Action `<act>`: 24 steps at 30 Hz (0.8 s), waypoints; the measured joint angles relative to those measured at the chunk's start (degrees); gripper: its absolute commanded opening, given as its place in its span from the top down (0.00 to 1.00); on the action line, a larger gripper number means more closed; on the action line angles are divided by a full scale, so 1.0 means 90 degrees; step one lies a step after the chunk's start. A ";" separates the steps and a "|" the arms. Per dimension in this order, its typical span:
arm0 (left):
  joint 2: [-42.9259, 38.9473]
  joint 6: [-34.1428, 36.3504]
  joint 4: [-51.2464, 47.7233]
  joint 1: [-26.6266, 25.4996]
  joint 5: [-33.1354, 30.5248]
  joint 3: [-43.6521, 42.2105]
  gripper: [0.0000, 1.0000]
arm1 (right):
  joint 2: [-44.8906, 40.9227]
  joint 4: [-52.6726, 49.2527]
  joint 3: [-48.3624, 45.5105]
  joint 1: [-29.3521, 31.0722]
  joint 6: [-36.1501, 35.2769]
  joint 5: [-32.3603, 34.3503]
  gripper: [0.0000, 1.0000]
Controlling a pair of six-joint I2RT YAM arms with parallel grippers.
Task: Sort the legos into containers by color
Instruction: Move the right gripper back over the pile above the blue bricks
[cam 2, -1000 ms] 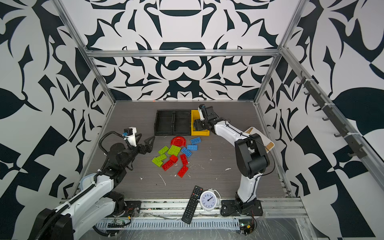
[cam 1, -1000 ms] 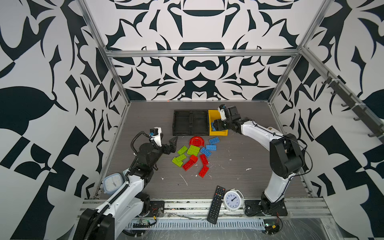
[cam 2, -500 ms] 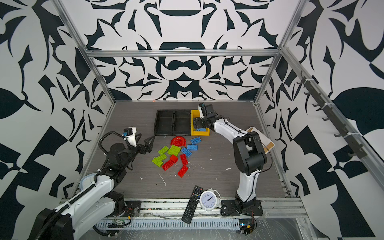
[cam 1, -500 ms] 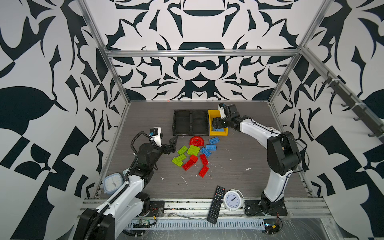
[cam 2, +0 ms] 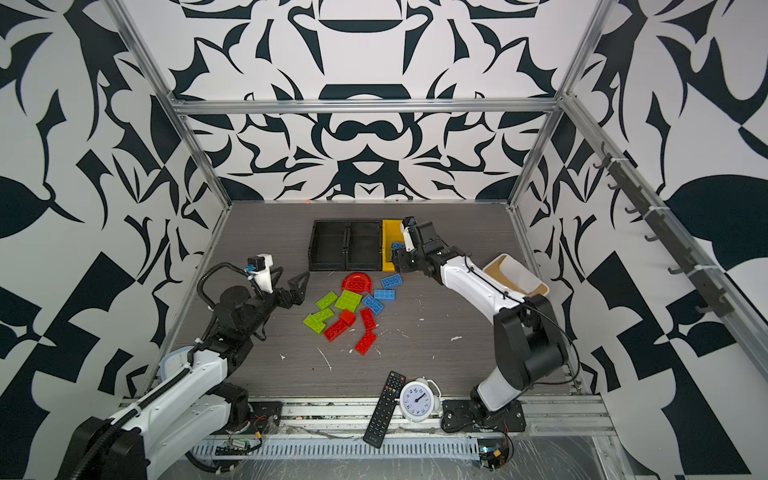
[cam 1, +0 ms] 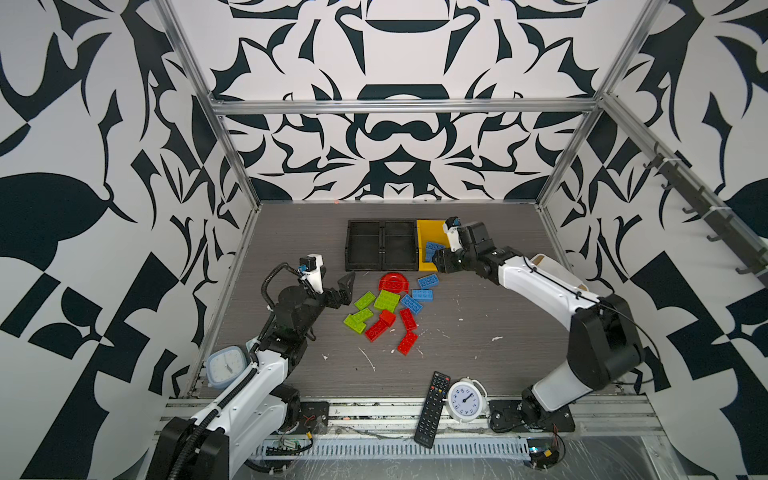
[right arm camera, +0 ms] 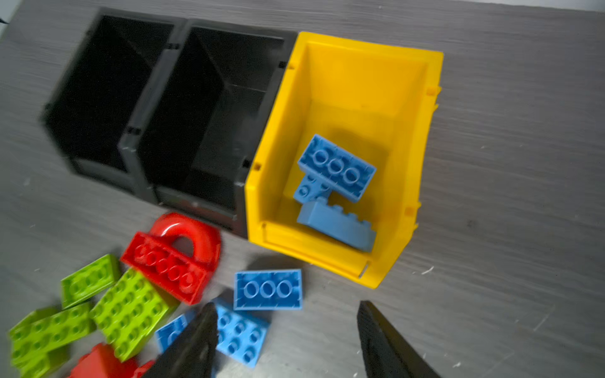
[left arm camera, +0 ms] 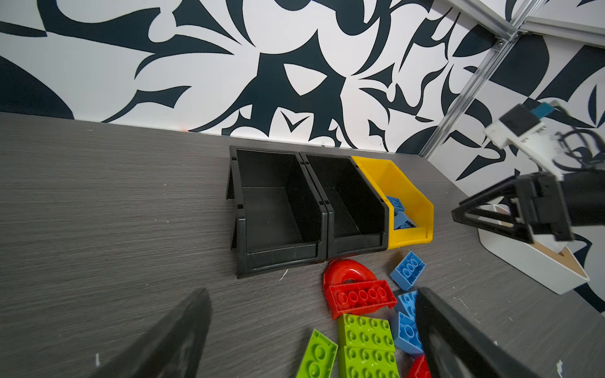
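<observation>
Near edge: remote (cam 1: pixel 432 409) and clock (cam 1: pixel 465 400) lie well apart from the bricks; I see no risk there.
Left gripper (cam 1: pixel 345 289): released, jaws spread wide and empty, low over the desk (cam 1: pixel 478 324) just beside the green bricks (cam 1: pixel 386 300).
Pile: green, red bricks (cam 1: pixel 407 343) and loose blue bricks (right arm camera: pixel 267 289) lie touching, some overlapping; the red arch (cam 1: pixel 392 281) touches a long red one.
Risk, pile: closing on one brick, I may drag its neighbour or pinch two, since they touch.
Right gripper (cam 1: pixel 438 263): released, nothing between my jaws, by the front lip of the yellow bin (right arm camera: pixel 432 131), close to the loose blues.
Risk, arms: both of my grippers are near one pile; reaching in together could make them clash.
Bins: three binned blues (right arm camera: pixel 337 167) lie in the yellow bin, loosely stacked, one tilted. Black trays (left arm camera: pixel 322 209) hold nothing.
Risk, bin: the lip is low; a brick dropped on that tilted stack could bounce out, and a knock from my jaws could shove the bin.
Writing: no brand or label is legible; clock numerals and remote keys are too small to read.
</observation>
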 measured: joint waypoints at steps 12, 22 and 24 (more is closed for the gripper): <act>0.0083 0.0000 0.0002 0.0000 0.0005 0.0000 0.01 | -0.0182 -0.0593 -0.0826 0.1430 0.0177 0.0219 0.45; 0.0083 0.0000 0.0002 0.0000 0.0005 0.0000 0.01 | -0.0010 -0.0486 -0.1042 0.1525 0.0131 0.0284 0.48; 0.0083 0.0000 0.0005 0.0000 0.0007 0.0000 0.01 | 0.0085 -0.0488 -0.1076 0.1535 0.0053 0.0265 0.48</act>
